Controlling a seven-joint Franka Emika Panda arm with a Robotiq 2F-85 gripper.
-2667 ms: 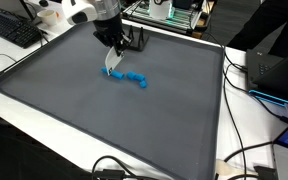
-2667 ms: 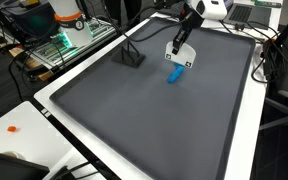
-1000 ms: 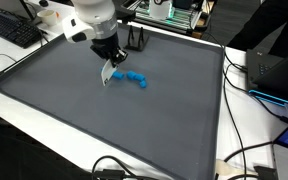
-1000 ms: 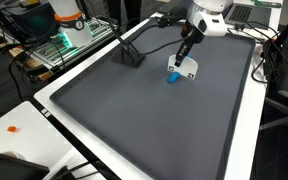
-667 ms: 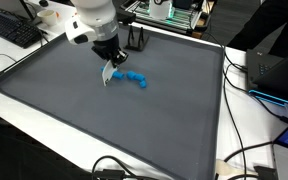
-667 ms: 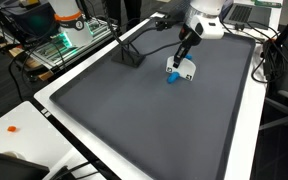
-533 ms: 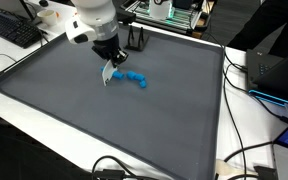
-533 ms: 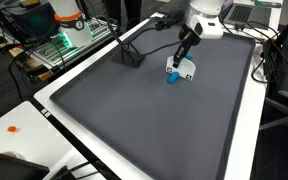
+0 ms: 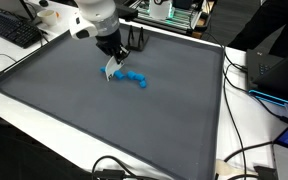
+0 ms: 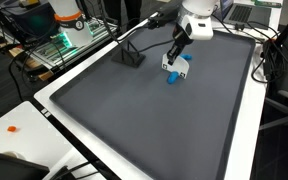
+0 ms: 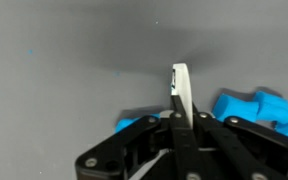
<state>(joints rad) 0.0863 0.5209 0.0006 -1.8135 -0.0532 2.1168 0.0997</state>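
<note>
Dark grey matting [image 9: 74, 100] covers part of the worktop, framed by a raised border, and I am working towards its far end in both exterior views. My claw [image 9: 111, 66] points down at the mat and is pressed onto a white flat piece [image 9: 109, 73], which sticks out beyond my fingertips. In the wrist view the claw [image 11: 181, 122] grips the white flat piece [image 11: 180, 90] edge-on, so it shows as a thin pale blade rising straight out from between my black fingers [image 11: 134, 150].

Just beside the piece lies a blue beaded object [image 9: 135, 79], a short lumpy chain lying flat on the mat. In an exterior view it runs away from my claw in a slight curve. In an exterior view from another place, the claw [image 10: 174, 63] hangs right above the blue beaded object [image 10: 172, 78], with the white flat piece [image 10: 182, 66] close over it. From the wrist the blue beaded object [image 11: 252, 107] fills the right side, and more blue peeks out on the left behind my fingers. Whether the piece touches the blue lumps or the mat I cannot tell.

A small black stand [image 9: 134, 40] sits on the mat near the far edge, a little behind me. Off the mat, a black keyboard [image 9: 14, 30] lies on the white table, loose black cables [image 9: 114, 168] curl at the near edge, and a tiny orange item [image 10: 12, 128] rests on the white tabletop.
</note>
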